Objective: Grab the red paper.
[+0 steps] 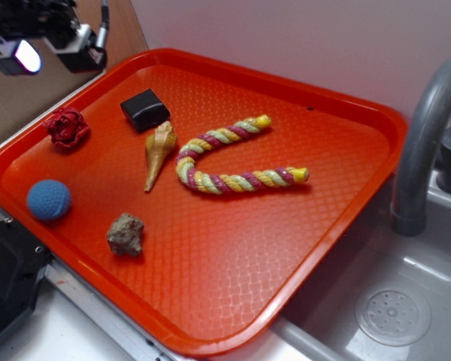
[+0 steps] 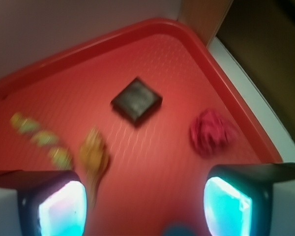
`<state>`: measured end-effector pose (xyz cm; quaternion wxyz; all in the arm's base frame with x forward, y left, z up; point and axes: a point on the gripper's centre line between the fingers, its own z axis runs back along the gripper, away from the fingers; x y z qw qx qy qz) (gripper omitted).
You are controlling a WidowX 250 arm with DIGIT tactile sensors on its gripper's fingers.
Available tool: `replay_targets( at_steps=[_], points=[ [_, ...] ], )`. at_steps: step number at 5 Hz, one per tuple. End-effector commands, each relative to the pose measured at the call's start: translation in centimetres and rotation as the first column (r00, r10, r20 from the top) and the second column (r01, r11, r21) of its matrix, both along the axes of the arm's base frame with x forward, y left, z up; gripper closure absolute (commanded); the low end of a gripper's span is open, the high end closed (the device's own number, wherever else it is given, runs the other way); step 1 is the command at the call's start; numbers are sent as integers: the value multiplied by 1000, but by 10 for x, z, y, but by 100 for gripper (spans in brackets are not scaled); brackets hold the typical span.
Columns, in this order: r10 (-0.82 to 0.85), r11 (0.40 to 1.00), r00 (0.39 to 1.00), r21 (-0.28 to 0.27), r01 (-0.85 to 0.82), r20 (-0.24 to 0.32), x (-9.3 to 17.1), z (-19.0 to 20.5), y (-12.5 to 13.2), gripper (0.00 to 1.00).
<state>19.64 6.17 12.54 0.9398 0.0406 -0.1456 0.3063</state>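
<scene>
Exterior: the red paper (image 1: 67, 126) lies at the tray's (image 1: 301, 248) left edge, near the black block (image 1: 144, 109) and above the blue ball (image 1: 49, 199); the gripper (image 1: 75, 45) hangs apart over the corner; wrist: jaws spread, empty; paper (image 2: 212, 132) right of the block (image 2: 136, 100)

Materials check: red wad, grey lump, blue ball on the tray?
Red paper: looks like crumpled matte paper, with sharp rose-like folds. Rock: rough, mottled brown-grey, probably stone. Blue ball: matte, finely dimpled surface, likely foam or rubber; cannot tell which. Tray: glossy textured plastic, by its look.
</scene>
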Motion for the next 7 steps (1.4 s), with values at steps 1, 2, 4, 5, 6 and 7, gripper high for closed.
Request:
replay_targets(
  at_steps=[1,2,4,5,6,7],
  points=[
    [76,988,997,138,-75,0,6,-17,50,0],
    [107,974,994,204,-97,-35,-2,-29,56,0],
    [125,960,990,261,-103,-71,-10,-62,69,0],
    [51,982,993,185,-31,-109,-2,-97,76,0],
    [29,990,993,141,-12,-118,2,-105,77,0],
    [41,988,992,156,-23,-117,4,-105,80,100]
  ],
)
